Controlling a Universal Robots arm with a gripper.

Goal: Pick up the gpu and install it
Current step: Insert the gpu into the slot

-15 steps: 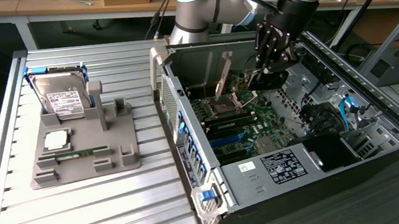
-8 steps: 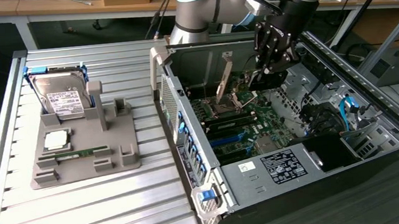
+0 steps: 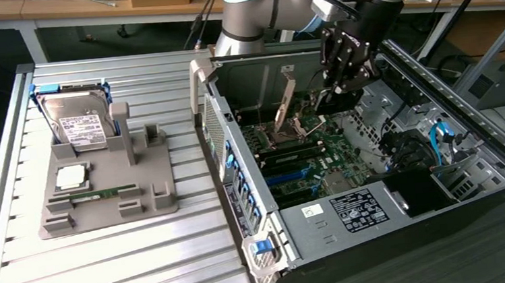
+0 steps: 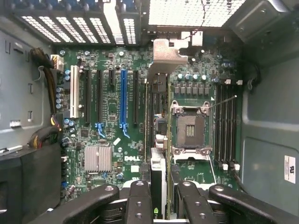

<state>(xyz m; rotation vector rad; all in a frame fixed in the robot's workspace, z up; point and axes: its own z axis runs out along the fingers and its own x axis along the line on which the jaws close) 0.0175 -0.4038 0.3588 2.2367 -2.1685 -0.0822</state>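
When you look into the computer case (image 3: 225,143), you see the gpu (image 4: 158,154) standing on its thin edge over the green board (image 4: 112,107). It sits between the blue slot (image 4: 123,98) and the square chip socket (image 4: 189,128). Its silvery end piece (image 4: 166,58) is near the wall with the air holes. Your gripper (image 4: 162,189) has its jaws pulled in narrow, one finger on each side of the card. Outside the case, a hard drive (image 3: 80,121) and a green memory stick (image 3: 103,192) sit on the grey tray (image 3: 111,173).
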